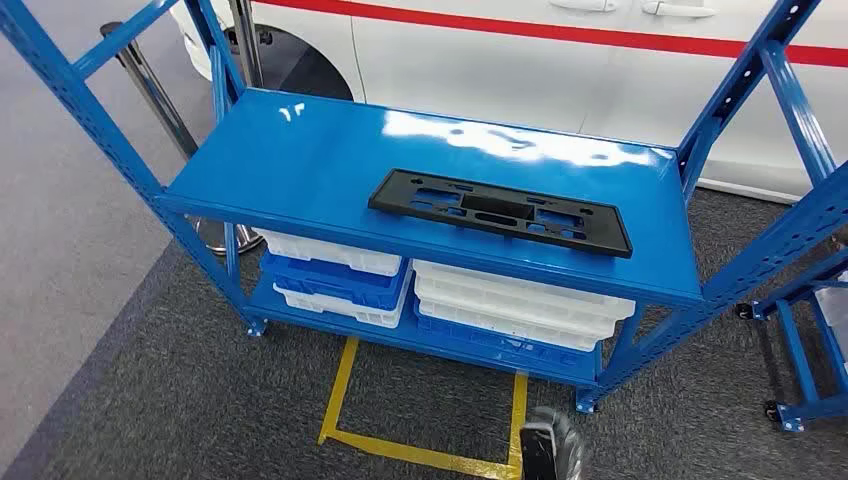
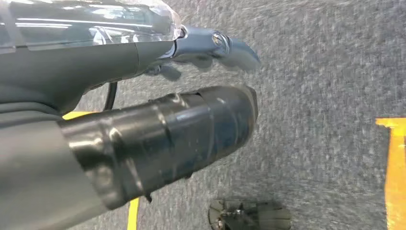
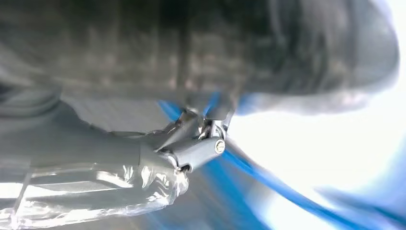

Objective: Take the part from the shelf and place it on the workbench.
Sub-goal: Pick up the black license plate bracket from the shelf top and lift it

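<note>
Risking nudging the black part (image 1: 500, 212) off the shelf (image 1: 300, 150) edge, with the left hand's finger state remaining open and the right hand's impossible to tell.

Flat black rectangular part (image 1: 500, 212) with cutouts lies on the blue shelf (image 1: 300, 150) top, near its front edge

Looks like an auto workshop / factory floor: blue steel shelf rack (image 1: 300, 150) on fixed feet, stacked white and blue plastic bins (image 1: 520, 300) on lower tier, yellow floor tape (image 1: 420, 445) marking a bay on grey carpet, white car w/ red stripe (image 1: 520, 60) parked right behind.
</note>
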`<action>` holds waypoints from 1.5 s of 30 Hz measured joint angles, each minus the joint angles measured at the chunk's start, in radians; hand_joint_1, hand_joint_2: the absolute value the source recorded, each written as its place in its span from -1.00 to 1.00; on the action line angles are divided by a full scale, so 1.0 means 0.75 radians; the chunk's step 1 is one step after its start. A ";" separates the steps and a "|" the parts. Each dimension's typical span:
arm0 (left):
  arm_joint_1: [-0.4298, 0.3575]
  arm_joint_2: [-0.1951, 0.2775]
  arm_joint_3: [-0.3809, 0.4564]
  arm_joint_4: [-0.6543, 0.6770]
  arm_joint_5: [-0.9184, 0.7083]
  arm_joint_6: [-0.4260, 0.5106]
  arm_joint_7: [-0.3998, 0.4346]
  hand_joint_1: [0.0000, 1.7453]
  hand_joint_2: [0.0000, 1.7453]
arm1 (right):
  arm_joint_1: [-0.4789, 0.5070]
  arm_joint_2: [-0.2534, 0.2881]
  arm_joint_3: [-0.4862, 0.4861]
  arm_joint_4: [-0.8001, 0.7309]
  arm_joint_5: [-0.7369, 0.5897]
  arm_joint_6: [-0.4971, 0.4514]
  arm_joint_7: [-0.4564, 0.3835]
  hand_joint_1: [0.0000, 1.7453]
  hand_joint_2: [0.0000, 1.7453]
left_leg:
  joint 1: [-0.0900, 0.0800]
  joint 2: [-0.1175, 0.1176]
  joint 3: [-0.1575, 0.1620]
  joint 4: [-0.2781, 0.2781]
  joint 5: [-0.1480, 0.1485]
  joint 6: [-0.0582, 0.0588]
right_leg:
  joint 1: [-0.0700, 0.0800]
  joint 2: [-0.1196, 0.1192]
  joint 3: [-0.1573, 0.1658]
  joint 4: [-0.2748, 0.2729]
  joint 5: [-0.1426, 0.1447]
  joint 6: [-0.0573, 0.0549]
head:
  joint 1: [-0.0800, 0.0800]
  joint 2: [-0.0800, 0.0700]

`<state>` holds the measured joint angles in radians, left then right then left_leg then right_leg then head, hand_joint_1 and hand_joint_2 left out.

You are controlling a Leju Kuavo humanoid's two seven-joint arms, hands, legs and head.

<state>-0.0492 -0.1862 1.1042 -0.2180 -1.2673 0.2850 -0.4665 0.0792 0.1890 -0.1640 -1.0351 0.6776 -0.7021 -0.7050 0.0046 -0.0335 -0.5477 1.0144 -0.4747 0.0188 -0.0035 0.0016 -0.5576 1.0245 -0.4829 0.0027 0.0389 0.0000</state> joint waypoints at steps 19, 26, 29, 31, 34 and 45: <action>-0.010 0.011 0.011 0.000 -0.043 -0.011 0.000 -1.00 -1.00 | 0.293 0.207 0.229 -0.902 -0.021 0.001 0.006 -1.00 -1.00 | 0.007 0.029 0.005 0.001 -0.011 -0.013 | 0.007 0.027 -0.001 0.000 0.002 -0.010 | 0.001 0.000; -0.011 0.011 0.015 0.000 -0.046 -0.011 -0.001 -1.00 -1.00 | 0.309 0.209 0.262 -0.941 -0.025 0.001 0.007 -1.00 -1.00 | 0.007 0.029 0.005 0.001 -0.011 -0.013 | 0.005 0.027 -0.001 0.000 0.002 -0.010 | 0.001 0.000; -0.011 0.011 0.019 0.000 -0.046 -0.010 -0.003 -1.00 -1.00 | 0.313 0.209 0.262 -0.943 -0.051 0.001 0.007 -1.00 -1.00 | 0.007 0.029 0.005 0.001 -0.011 -0.013 | 0.005 0.027 -0.001 0.000 0.002 -0.010 | 0.001 0.000; -0.011 0.011 0.021 0.000 -0.046 -0.010 -0.004 -1.00 -1.00 | 0.317 0.209 0.265 -0.943 -0.086 0.001 0.007 -1.00 -1.00 | 0.007 0.029 0.005 0.001 -0.011 -0.013 | 0.005 0.027 -0.001 0.000 0.002 -0.010 | 0.001 0.000; -0.011 0.011 0.022 0.000 -0.046 -0.009 -0.004 -1.00 -1.00 | 0.325 0.199 0.296 -0.939 -0.174 0.002 0.007 -1.00 0.00 | 0.007 0.029 0.005 0.001 -0.011 -0.013 | 0.006 0.027 -0.001 0.000 0.002 -0.010 | 0.001 0.000; -0.045 -0.004 0.024 0.003 -0.045 -0.046 0.003 -1.00 -1.00 | 0.257 -0.061 0.751 -0.855 -0.299 0.047 0.052 -1.00 1.00 | 0.007 0.029 0.006 0.001 -0.011 -0.013 | 0.006 0.028 0.000 0.000 0.003 -0.010 | 0.001 0.000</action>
<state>-0.0826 -0.1888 1.1223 -0.2156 -1.3007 0.2502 -0.4645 0.2716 0.1436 0.3995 -1.6764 0.4536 -0.6668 -0.6663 0.0095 -0.0114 -0.5435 1.0153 -0.4826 0.0090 0.0006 0.0223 -0.5580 1.0248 -0.4809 -0.0049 0.0393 0.0000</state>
